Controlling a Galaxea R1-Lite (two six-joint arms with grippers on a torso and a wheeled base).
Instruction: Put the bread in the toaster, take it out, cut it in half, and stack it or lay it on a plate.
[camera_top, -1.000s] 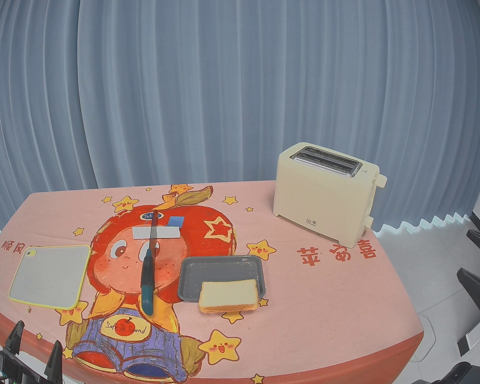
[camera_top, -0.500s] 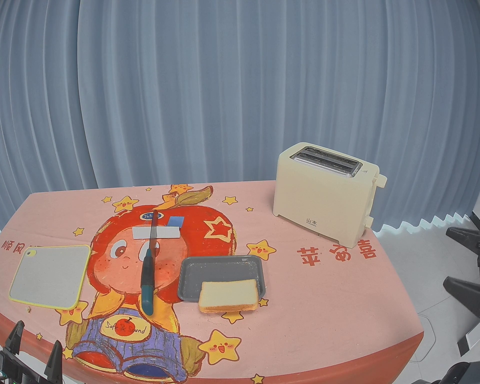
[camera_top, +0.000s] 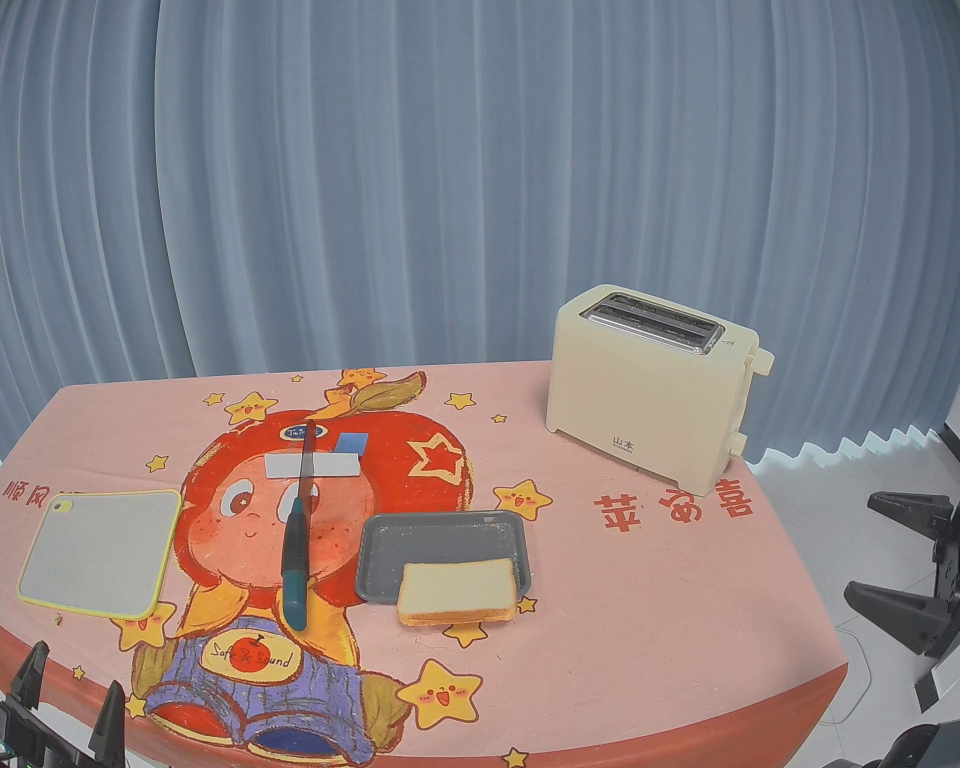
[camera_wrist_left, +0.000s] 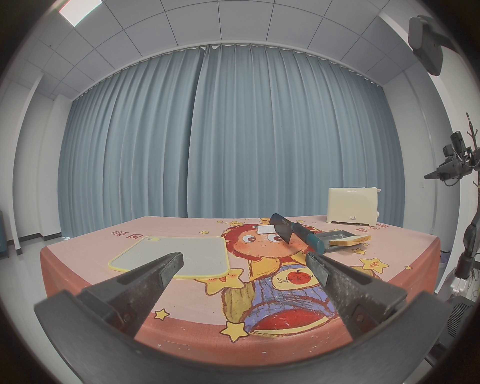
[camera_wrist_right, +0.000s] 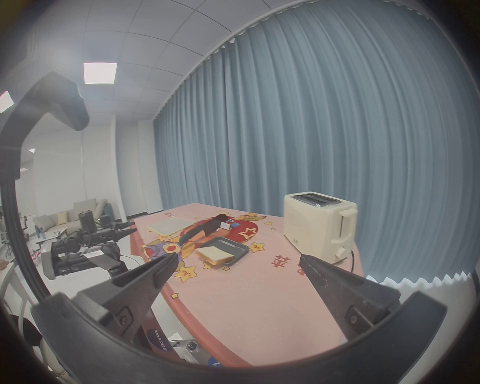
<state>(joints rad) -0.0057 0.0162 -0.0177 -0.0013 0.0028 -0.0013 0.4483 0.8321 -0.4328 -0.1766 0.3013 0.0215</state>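
The left gripper (camera_top: 70, 690) hangs just off the table's near left corner, its fingers (camera_wrist_left: 150, 280) spread wide apart with nothing between them. The right gripper (camera_top: 900, 560) sits off the table's right edge, over the floor, its fingers (camera_wrist_right: 345, 290) likewise wide apart and empty.

The slice of bread (camera_top: 457, 590) lies well apart from both grippers, flat on the near rim of a dark grey tray (camera_top: 440, 535) toward the middle of the near edge, its front crust reaching over the rim onto the cloth. It is whole and uncut.

Just to the left of the tray lies a knife (camera_top: 295, 560), teal handle toward the near edge, its dark blade crossing a white strip (camera_top: 312, 465). A grey cutting board (camera_top: 100, 550) with a yellow-green border rests by the left edge. The cream two-slot toaster (camera_top: 650, 400) stands near the far right corner, slots empty.

A small dark mark is printed low on the toaster's front. The pink tablecloth (camera_top: 650, 620) carries red characters in front of the toaster, more beside the cutting board, and lettering on the cartoon figure's apple.
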